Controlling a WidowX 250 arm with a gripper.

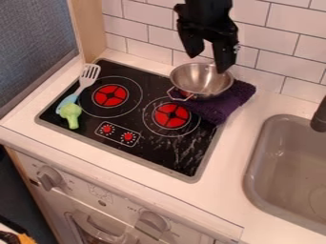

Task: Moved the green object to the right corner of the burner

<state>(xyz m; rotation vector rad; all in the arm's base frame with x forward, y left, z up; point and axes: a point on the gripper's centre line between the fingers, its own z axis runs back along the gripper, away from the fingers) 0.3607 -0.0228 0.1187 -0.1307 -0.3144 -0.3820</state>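
Green toy broccoli (71, 116) at stovetop's (145, 155) near-left corner

Broccoli lies against the spatula's (68, 99) blue handle, well apart from the gripper's (208, 61) fingers. Fingers stand wide apart, holding nothing, over the metal pot (200, 81). Pot sits partly on purple cloth (219, 107). Oven panel (102, 190) bears small printed markings.

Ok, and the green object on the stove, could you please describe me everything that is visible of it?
The green object is light green and looks like plastic: a toy broccoli with a broad, lumpy head and a narrower stem. It lies on the black stovetop, near its left edge, stem towards the front. Its head meets the spatula's blue handle in the picture; whether they touch, I cannot tell.
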